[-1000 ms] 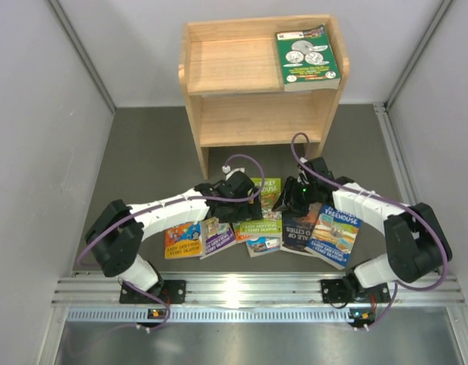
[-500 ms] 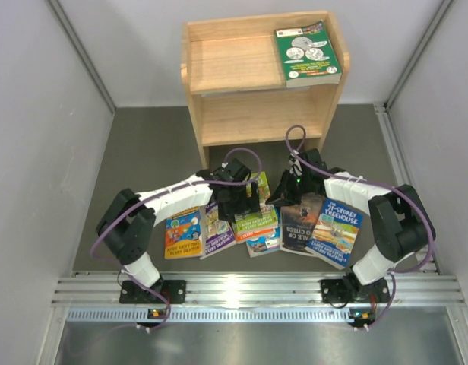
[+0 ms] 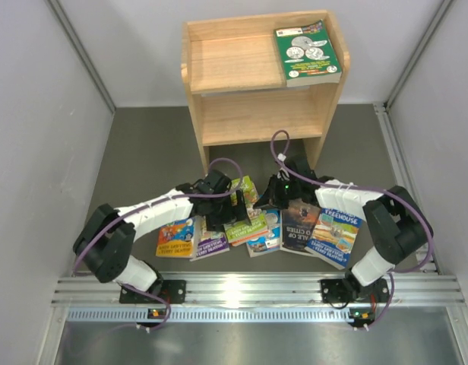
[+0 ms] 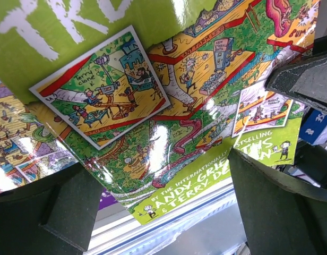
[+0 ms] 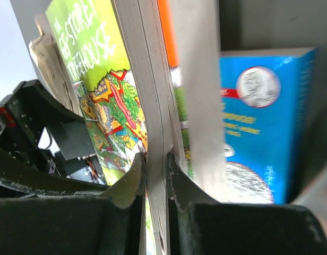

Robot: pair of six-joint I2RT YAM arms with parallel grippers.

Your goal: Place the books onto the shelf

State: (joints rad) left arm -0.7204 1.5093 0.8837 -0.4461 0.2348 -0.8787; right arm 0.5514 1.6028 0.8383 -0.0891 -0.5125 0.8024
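Lime-green book (image 5: pixel 84 37), 6 o'clock from the shelf (image 3: pixel 219 68), sits pinched edgewise in the right claw (image 5: pixel 155 164); left claw (image 4: pixel 163 196) gapes empty above it.

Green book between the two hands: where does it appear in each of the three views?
Top: green book at centre, between the two hands.
Left wrist: it fills most of the picture.
Right wrist: edge-on, centre-left, pinched by the right hand.
Shared landmark: the left hand, beside the book.
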